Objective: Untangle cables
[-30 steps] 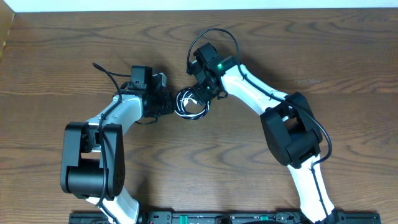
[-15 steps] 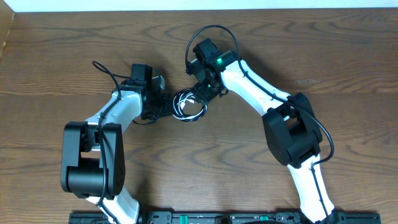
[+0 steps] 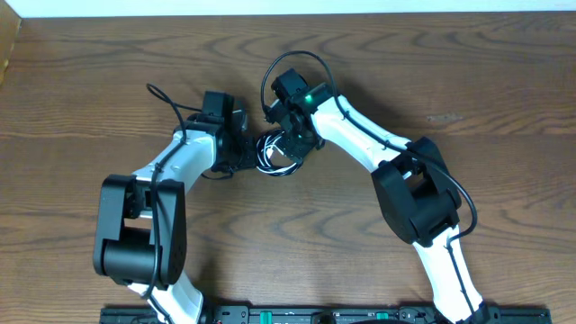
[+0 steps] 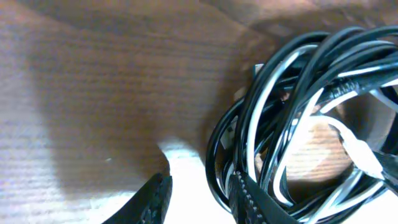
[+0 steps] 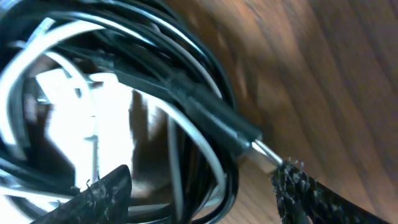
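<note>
Coil [image 3: 274, 151] of black cable [image 5: 199, 106] and white cable [image 4: 354, 149] sits between both arms, its edge just ahead of the left gripper [image 4: 198, 193], jaws part-spread and empty, while the likely nearer right gripper [image 5: 199, 190], jaws wide apart, straddles it, plug [image 5: 258, 148] slanting across the gap.
</note>
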Controlling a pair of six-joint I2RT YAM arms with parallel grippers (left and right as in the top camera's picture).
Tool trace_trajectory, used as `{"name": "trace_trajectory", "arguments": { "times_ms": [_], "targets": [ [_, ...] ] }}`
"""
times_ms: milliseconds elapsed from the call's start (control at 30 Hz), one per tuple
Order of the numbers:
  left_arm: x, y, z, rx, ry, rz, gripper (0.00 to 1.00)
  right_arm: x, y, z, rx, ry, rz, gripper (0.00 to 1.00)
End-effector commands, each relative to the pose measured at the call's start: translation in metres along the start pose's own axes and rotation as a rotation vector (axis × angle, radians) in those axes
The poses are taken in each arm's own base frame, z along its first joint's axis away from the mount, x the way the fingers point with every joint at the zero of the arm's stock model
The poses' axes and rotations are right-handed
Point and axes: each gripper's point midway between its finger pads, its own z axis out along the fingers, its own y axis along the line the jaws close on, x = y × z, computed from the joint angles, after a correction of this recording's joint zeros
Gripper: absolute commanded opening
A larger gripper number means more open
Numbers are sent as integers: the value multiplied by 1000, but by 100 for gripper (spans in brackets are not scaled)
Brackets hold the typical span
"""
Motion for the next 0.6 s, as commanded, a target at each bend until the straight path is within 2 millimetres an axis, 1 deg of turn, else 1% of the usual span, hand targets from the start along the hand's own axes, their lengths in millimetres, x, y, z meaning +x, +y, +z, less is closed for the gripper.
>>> {"name": "trace_trajectory", "arguments": {
  "times_ms": [0, 67, 100, 167, 233, 367, 567],
  "targets": [
    [38, 32, 40, -138, 146, -15, 35, 21, -12, 18, 62, 73, -12, 70],
    [42, 47, 45, -209, 159, -21, 35, 25, -13, 22, 65, 83, 2, 70],
    [45, 58, 47, -265, 166, -27, 35, 30, -15, 24, 75, 92, 17, 70],
    [48, 72, 46, -340, 172, -42, 35, 35, -20, 26, 99, 107, 38, 70],
    [50, 85, 42, -416, 175, -39, 35, 42, -30, 27, 138, 125, 62, 70],
    [51, 106, 32, -523, 174, -55, 35, 49, -41, 29, 160, 139, 95, 70],
    [62, 127, 21, -559, 221, -128, 36, 58, -60, 28, 172, 145, 208, 69]
  ]
}}
